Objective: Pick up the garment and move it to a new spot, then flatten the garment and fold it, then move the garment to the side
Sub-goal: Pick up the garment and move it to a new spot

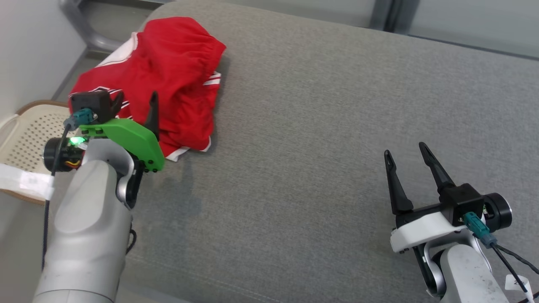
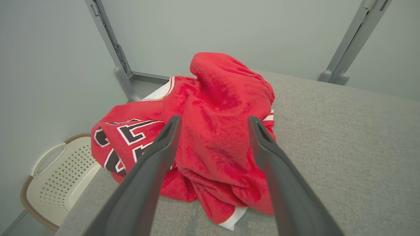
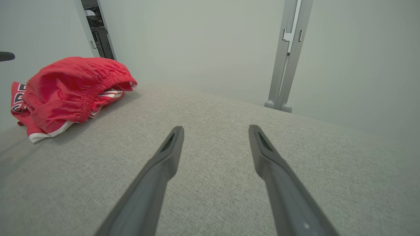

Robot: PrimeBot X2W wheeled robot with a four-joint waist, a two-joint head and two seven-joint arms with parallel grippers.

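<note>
A crumpled red jersey garment with white trim (image 1: 168, 75) lies in a heap at the far left corner of the grey woven-fabric surface (image 1: 316, 126), its left side reaching that surface's left edge. In the right wrist view the garment (image 3: 72, 85) shows a gathered elastic hem on top, with white stripes beneath it.

Large black letters or numerals outlined in white run across the garment's left part (image 2: 124, 137). The folds break them up, so they cannot be read as a word or number.

The left gripper (image 1: 135, 101), on a green mount, is over the near side of the garment. Its two long dark fingers are spread wide and hold nothing. In the left wrist view the left gripper (image 2: 214, 121) points at the heap (image 2: 223, 98); whether the tips touch the cloth I cannot tell.

The right gripper (image 1: 405, 151), on a white mount, is over the near right part of the surface, well apart from the garment. Its fingers are likewise spread wide and empty, with bare grey fabric between them (image 3: 215, 129).

A cream perforated plastic basket with a brown rim (image 1: 29, 130) stands below the surface's left edge.
</note>
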